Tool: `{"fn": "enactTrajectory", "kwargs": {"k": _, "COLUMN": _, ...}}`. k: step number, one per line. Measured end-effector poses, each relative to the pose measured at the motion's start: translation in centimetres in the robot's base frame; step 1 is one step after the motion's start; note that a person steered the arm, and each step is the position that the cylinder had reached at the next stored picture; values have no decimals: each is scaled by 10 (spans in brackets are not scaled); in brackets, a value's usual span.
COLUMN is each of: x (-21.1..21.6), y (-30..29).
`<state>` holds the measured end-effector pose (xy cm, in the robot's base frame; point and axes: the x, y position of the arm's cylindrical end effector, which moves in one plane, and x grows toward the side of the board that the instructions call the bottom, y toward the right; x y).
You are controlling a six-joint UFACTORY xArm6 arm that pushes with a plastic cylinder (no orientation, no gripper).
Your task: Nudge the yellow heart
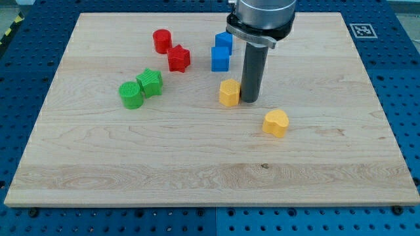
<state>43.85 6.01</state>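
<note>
The yellow heart (276, 122) lies on the wooden board (197, 164), right of centre. My tip (250, 101) stands up and to the left of it, a short gap apart. A second yellow block, a hexagon (230, 92), sits right against the tip's left side. The rod rises from the tip to the arm's head at the view's top.
Two blue blocks (221, 58) (224, 41) stand just above the yellow hexagon. A red star (178, 59) and a red cylinder (162, 41) lie to their left. A green cylinder (130, 96) and another green block (150, 83) touch each other at the left.
</note>
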Motion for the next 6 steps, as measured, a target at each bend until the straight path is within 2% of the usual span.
{"fn": "enactTrajectory", "kwargs": {"k": 1, "x": 0, "y": -5}}
{"fn": "enactTrajectory", "kwargs": {"k": 2, "x": 0, "y": 31}}
{"fn": "enactTrajectory", "kwargs": {"k": 3, "x": 19, "y": 86}}
{"fn": "enactTrajectory", "kwargs": {"k": 4, "x": 78, "y": 99}}
{"fn": "enactTrajectory", "kwargs": {"k": 6, "x": 75, "y": 86}}
